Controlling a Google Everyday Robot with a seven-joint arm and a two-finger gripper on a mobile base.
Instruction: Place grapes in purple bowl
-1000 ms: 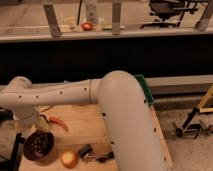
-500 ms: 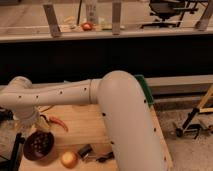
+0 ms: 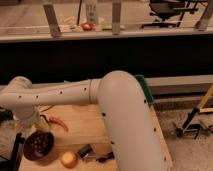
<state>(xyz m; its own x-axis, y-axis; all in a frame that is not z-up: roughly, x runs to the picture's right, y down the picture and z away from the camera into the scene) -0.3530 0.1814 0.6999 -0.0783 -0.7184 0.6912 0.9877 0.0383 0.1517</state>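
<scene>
One gripper hangs over one wooden table. Just beneath it sits one purple bowl holding one bunch of grapes. Beside the gripper lies one red chili pepper. Farther from it lie one yellow-orange fruit and two small dark objects.

End effector over purple bowl's rear edge; chili pepper behind, round fruit right.

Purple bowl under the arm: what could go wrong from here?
1. The end effector hangs just above the purple bowl, which sits near the wooden table's left edge; a bump could shove the bowl off.
2. The red chili lies close beside the bowl; the arm could sweep it.
</scene>
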